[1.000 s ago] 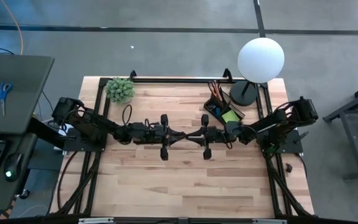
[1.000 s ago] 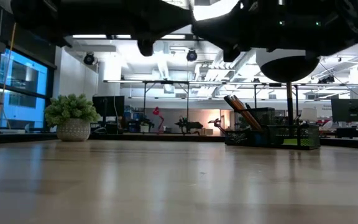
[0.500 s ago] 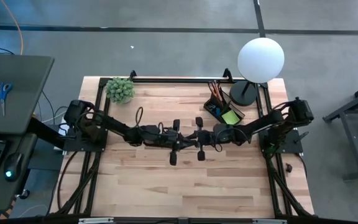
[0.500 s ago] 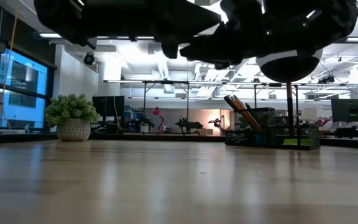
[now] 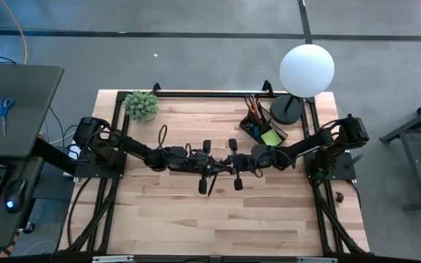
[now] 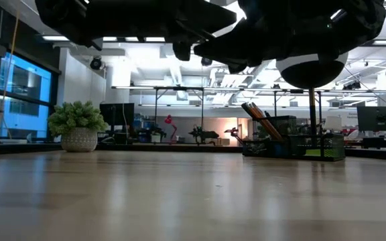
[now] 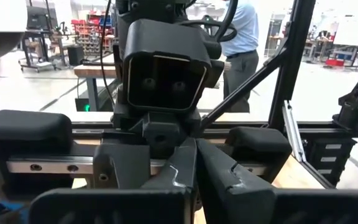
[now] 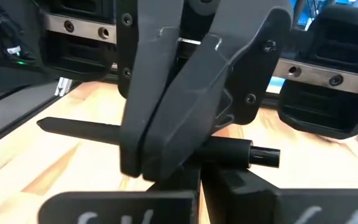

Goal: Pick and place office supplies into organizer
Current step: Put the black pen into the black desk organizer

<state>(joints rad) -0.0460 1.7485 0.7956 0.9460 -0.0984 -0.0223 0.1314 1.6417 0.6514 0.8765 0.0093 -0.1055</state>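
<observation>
Since a second ago both arms have drawn closer over the table's middle, their wrists turned, and the grippers now meet tip to tip. Organizer [image 5: 262,129]: black divided caddy, far right of the wooden table [image 5: 196,226], just beside the lamp [image 5: 305,69] base; holds pencils [image 5: 253,106] standing tilted in the far compartment, a lime-green sticky-note pad [image 5: 270,136] in the near right compartment, a small blue piece [image 5: 248,127] at its left side. In the low view the caddy [image 6: 293,146] stands on the right with the pencils [image 6: 256,115] leaning leftward out of it. Left gripper [image 5: 212,172]: fingers fully closed, pressed on a black pen [image 5: 205,185] that slants toward the near side. Right gripper [image 5: 229,167]: fingers fully closed, tips against the left gripper's; its wrist view shows the pen [image 8: 229,149] lying crosswise behind the left gripper's closed fingers [image 8: 166,112]; which gripper bears the pen cannot be told for certain. Potted plant [image 5: 141,105]: far left corner, well apart.
</observation>
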